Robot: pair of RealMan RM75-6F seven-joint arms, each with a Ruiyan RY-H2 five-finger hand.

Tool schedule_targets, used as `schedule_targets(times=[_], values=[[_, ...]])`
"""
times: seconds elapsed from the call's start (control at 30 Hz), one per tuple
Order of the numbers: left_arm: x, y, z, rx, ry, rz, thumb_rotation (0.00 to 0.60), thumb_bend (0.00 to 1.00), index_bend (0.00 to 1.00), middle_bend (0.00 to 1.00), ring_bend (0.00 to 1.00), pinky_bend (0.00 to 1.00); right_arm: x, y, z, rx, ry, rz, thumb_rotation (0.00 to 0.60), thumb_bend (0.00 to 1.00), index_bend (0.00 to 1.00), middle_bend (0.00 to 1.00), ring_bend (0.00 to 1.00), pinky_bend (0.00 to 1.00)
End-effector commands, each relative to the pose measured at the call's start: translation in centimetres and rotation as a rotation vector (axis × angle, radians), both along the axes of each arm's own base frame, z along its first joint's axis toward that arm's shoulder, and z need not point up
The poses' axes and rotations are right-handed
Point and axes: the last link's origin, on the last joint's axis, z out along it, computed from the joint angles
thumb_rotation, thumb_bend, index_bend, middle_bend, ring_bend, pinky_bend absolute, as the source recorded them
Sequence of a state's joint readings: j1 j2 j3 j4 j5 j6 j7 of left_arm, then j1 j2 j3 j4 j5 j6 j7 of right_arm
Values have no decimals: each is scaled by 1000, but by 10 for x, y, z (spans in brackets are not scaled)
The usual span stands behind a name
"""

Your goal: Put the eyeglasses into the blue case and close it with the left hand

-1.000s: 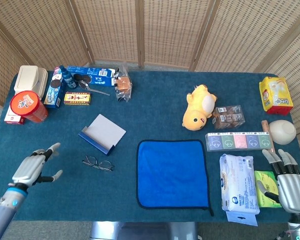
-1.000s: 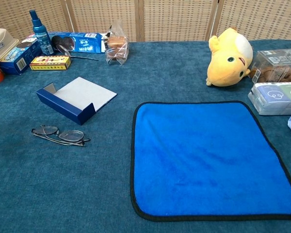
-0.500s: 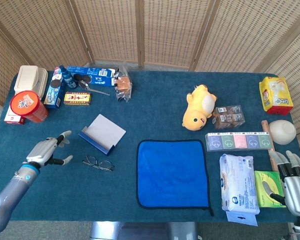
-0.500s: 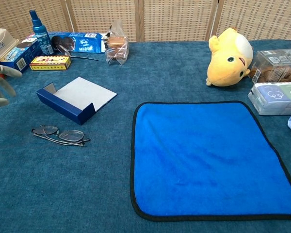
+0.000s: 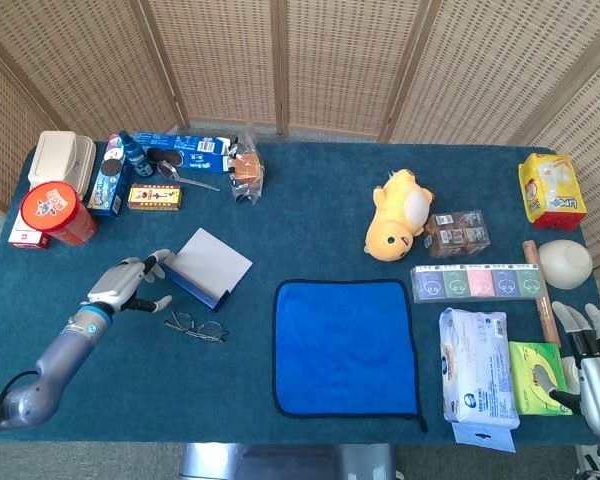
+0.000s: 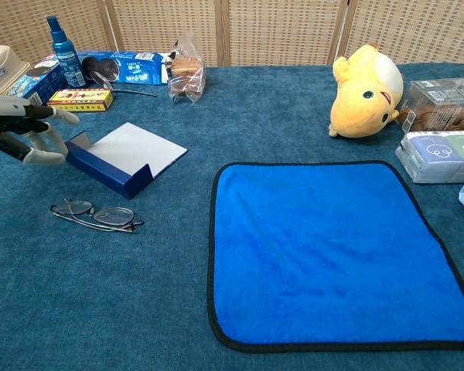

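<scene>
Nearby, blue case (image 5: 205, 267) open, empty, eyeglasses (image 5: 196, 326) outside, left hand (image 5: 130, 284) spread, holding nothing.

Staged robot test area, not a lived-in room. Folding woven-rattan screen panels (image 5: 320, 60) wall off a table covered in dark teal carpet-like cloth (image 5: 310, 210). Unrelated household goods sit around its edges: yellow plush toy (image 5: 398, 213), blue cookie box (image 5: 185, 150), red snack tub (image 5: 56, 212), white tissue pack (image 5: 475, 365).
</scene>
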State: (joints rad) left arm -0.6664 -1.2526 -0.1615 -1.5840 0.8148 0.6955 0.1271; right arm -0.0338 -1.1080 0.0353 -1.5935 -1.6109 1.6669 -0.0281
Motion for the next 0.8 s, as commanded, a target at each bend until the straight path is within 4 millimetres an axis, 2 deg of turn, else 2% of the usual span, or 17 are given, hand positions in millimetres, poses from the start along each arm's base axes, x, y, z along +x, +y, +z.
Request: schedule_targets(times=[0.03, 0.3, 0.47, 0.63, 0.73, 0.8], values=[[4, 7, -5, 12, 4, -8, 433, 297, 0, 295, 312, 50, 0, 1, 1, -3, 1, -2, 571, 282, 88, 164, 70, 125], [15, 29, -16, 60, -19, -9, 434, 297, 0, 282, 283, 36, -1, 6, 3, -13, 5, -12, 572, 281, 88, 164, 71, 125], [39, 45, -19, 107, -62, -56, 434, 296, 0, 212, 189, 36, 0, 9, 6, -25, 10, -17, 569, 283, 87, 164, 71, 125], [53, 43, -16, 107, -86, -94, 435, 297, 0, 128, 91, 37, 1, 11, 8, -30, 10, -13, 568, 283, 87, 165, 71, 125], [67, 29, -9, 90, -153, -126, 435, 295, 0, 147, 95, 40, 1, 12, 8, -33, 6, -13, 573, 281, 87, 164, 70, 125], [70, 20, -6, 70, -168, -142, 433, 294, 0, 173, 114, 41, 0, 13, 8, -34, 4, -16, 570, 281, 88, 164, 70, 124]])
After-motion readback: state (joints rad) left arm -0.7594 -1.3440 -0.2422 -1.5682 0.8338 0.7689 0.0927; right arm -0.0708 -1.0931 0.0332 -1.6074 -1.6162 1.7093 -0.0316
